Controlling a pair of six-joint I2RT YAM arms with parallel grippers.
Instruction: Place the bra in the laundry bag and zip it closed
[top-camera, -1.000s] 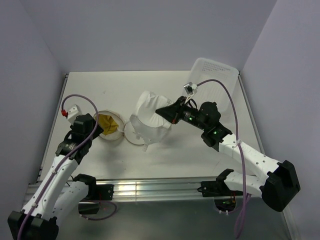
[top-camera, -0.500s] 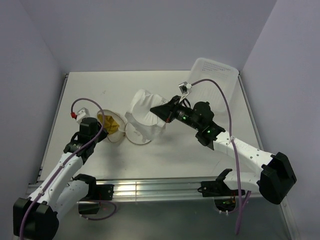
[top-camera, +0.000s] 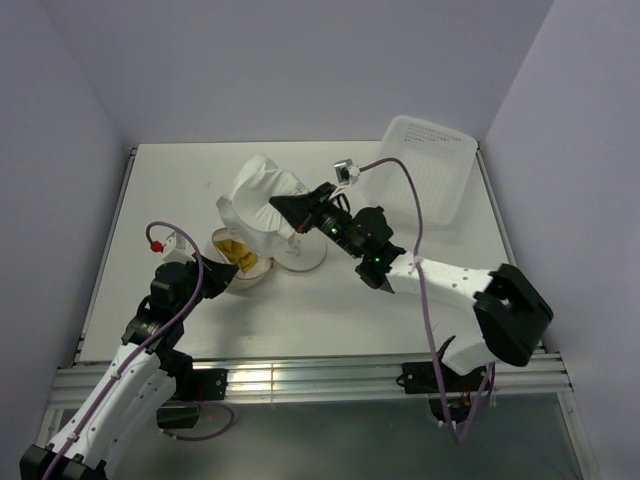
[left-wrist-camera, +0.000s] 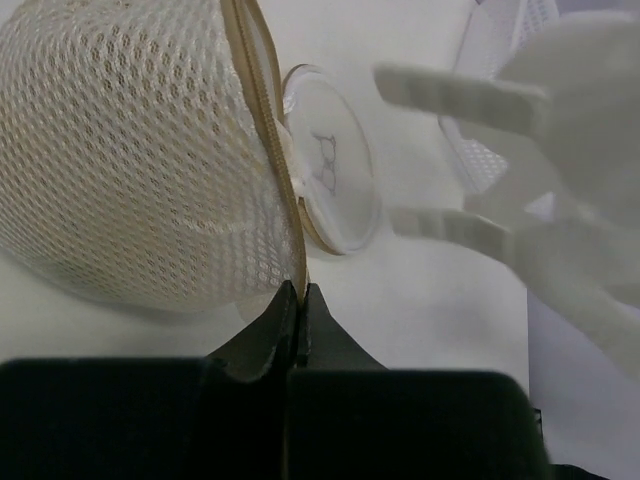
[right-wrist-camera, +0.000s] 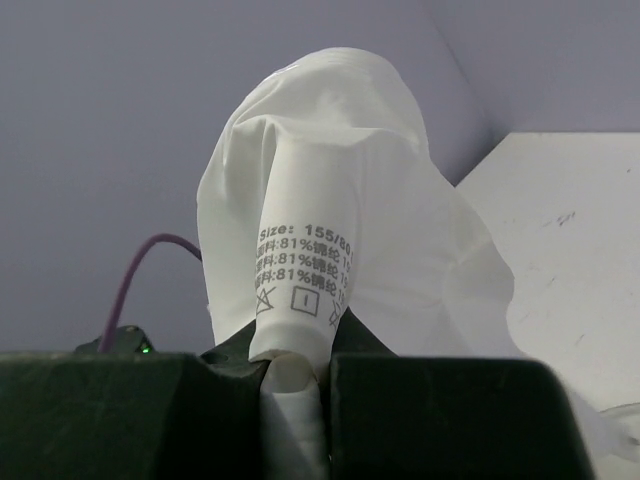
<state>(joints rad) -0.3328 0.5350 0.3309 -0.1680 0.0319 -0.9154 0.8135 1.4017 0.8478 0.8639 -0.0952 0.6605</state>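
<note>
Clamping bra (top-camera: 252, 190), right gripper (top-camera: 278, 204) outstretched, left gripper (left-wrist-camera: 300, 296) pinching laundry bag (left-wrist-camera: 130, 150)

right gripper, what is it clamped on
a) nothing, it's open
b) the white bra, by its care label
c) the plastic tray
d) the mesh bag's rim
B: in the right wrist view the right gripper has its jaws closed on the white bra just below the printed care label. The left gripper is the one pinching the rim of the laundry bag.
</note>
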